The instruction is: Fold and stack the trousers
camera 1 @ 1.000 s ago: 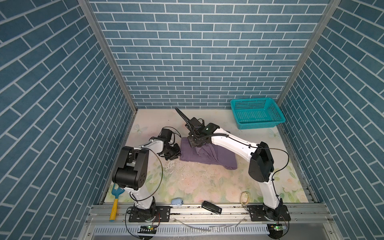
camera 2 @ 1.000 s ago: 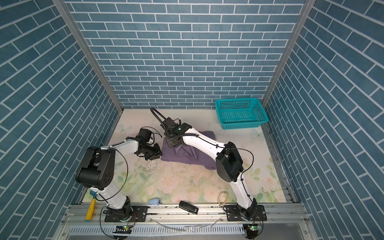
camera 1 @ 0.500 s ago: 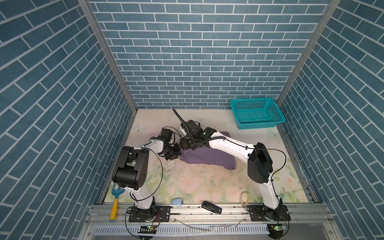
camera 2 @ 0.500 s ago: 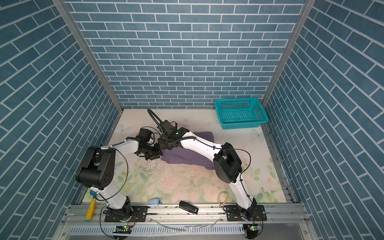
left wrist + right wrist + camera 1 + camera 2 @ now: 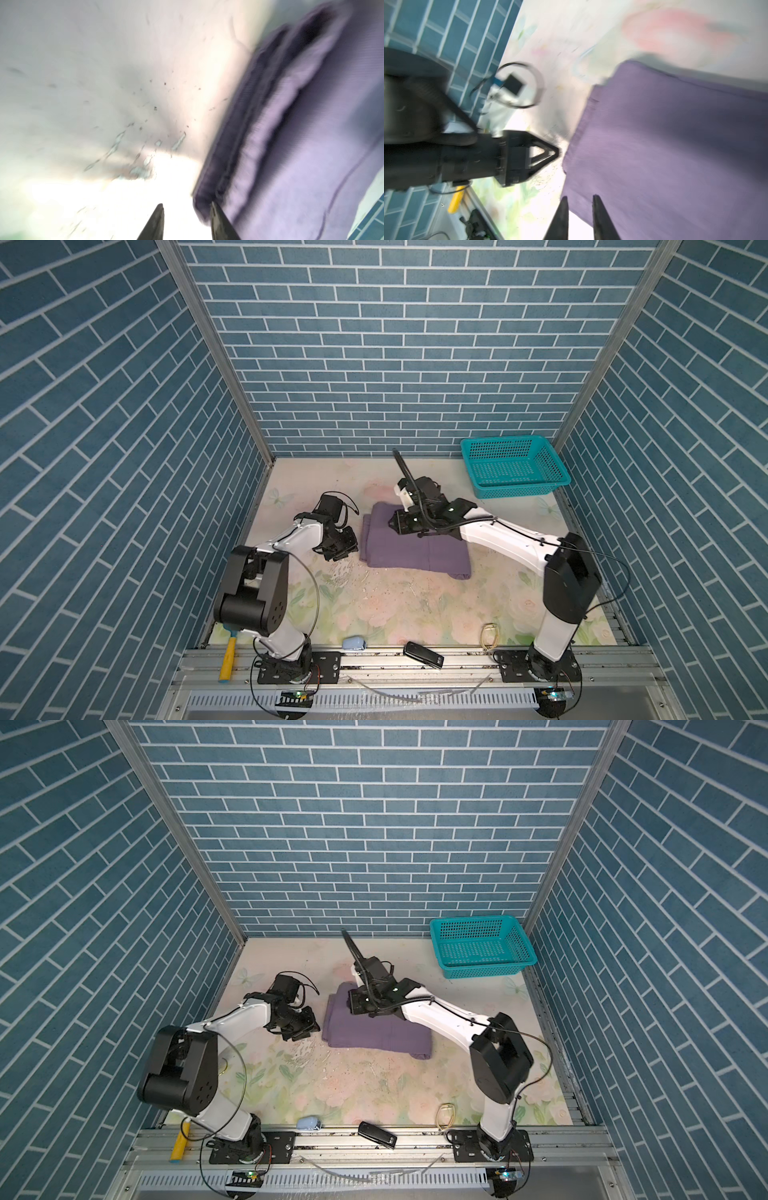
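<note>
Spreading beneath both my arms is the pale flowered surface (image 5: 415, 614). Near its middle, a little toward the back, the purple trousers (image 5: 415, 549) lie flat as a folded, layered oblong. In my left wrist view the trousers (image 5: 311, 145) show their stacked edges. The teal basket (image 5: 519, 489) sits in the back right corner, well apart from them.

My right pincer (image 5: 392, 523) hangs over the back left part of the trousers. In its own wrist view the right pincer (image 5: 579, 205) is drawn in to a thin slit, and no cloth is caught. My left pincer (image 5: 347, 549) sits low beside the trousers' left edge. Seen from its wrist, the left pincer (image 5: 187, 214) is narrowly parted with nothing between the tips, one fingertip (image 5: 216, 216) right against the fold.

Along the front edge lie a yellow-handled tool (image 5: 227, 659), a black device (image 5: 423, 654), a pale blue object (image 5: 354, 642) and a loop of band (image 5: 490, 634). Any lettering on them is too small to read.
</note>
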Tool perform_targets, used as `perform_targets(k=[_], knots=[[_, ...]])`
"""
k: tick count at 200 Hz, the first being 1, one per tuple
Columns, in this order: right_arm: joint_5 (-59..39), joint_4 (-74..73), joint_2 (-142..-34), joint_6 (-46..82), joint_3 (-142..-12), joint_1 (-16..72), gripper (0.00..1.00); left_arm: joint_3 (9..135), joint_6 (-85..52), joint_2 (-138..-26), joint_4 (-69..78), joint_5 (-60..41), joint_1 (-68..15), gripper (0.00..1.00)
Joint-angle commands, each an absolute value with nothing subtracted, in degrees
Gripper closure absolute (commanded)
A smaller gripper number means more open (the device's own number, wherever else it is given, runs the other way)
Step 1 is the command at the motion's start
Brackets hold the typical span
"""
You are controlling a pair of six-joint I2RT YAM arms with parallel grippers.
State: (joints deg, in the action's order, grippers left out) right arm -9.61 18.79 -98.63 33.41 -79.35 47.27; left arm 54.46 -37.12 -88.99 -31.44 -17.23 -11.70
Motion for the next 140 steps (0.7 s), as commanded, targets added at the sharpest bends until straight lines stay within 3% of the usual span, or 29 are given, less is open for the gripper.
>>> perform_targets(k=[1, 80, 140], knots=[[-4.71, 18.81, -92.72, 34.67, -71.28, 44.17, 1.00, 56.22, -38.09, -84.82, -31.48, -15.71, -12.18, 0.51], [5.01, 20.61, -82.45, 37.44, -49.69, 36.65, 1.00, 70.50, -38.54, -96.67, -29.41, -18.42, -25.46, 0.52], [1.04, 13.15, -91.26, 38.85, -46.82, 37.79, 1.00, 66.86, -40.46, -105.19, -27.05, -15.46, -23.92, 0.54]])
